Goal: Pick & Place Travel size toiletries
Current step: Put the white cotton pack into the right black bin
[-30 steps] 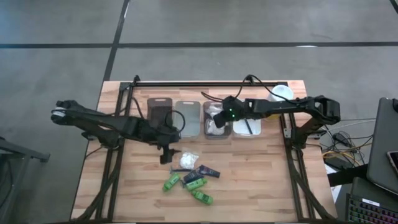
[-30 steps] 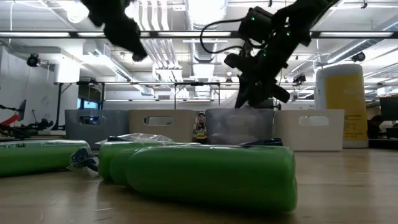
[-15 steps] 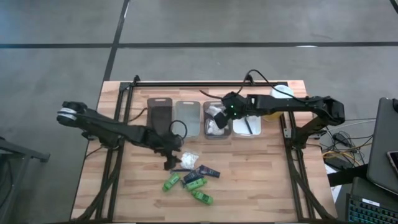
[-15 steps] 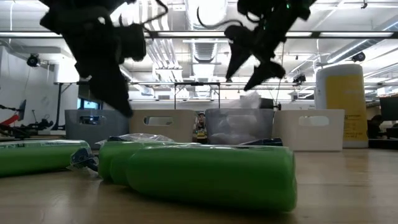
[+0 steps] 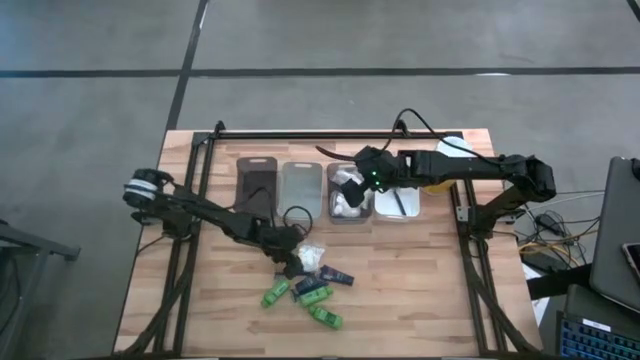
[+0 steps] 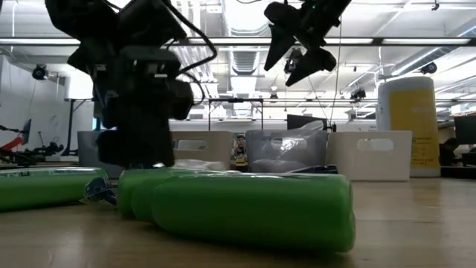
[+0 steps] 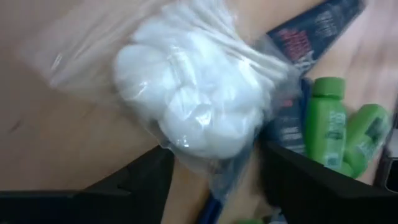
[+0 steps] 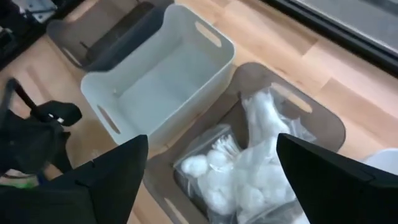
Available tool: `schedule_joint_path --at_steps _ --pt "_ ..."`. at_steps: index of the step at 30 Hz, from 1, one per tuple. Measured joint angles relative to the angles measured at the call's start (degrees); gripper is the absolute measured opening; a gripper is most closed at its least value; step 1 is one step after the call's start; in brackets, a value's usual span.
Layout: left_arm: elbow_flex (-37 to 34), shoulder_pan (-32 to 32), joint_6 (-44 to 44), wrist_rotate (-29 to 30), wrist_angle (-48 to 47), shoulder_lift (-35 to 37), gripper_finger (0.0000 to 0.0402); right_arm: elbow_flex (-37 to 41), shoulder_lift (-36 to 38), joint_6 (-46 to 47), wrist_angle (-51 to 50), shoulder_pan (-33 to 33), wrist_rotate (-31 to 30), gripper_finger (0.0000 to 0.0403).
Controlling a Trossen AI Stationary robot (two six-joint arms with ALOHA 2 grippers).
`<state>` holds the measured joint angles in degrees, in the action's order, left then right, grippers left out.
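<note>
My left gripper (image 7: 211, 171) is down at the table with its fingers spread wide on either side of a clear crinkly packet (image 7: 186, 99) packed with white cotton rounds and swabs; the bag's lower edge lies between my fingertips, but they have not closed on it. Just beyond the packet lie a dark tube (image 7: 305, 50) with printed lettering and bright green bottles (image 7: 329, 127) with paler caps. My right gripper (image 5: 350, 188) hangs empty, jaws wide apart, above the smoky tray (image 8: 323, 118), where more white packets (image 8: 249, 168) are heaped directly below my fingers.
</note>
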<state>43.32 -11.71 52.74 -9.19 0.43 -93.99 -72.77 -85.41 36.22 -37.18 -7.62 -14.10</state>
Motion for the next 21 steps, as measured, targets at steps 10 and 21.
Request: schedule_joint_path --at_steps 10,21 --pt "1.2 -0.1 -9.0 2.9 0.0 -0.5 0.0047 0.9 0.1 1.2 -1.4 3.1 0.5 0.0308" --pt "1.2 -1.7 -11.7 8.8 -0.5 6.1 0.0003 1.1 1.0 7.3 -1.6 7.4 5.7 0.0258"
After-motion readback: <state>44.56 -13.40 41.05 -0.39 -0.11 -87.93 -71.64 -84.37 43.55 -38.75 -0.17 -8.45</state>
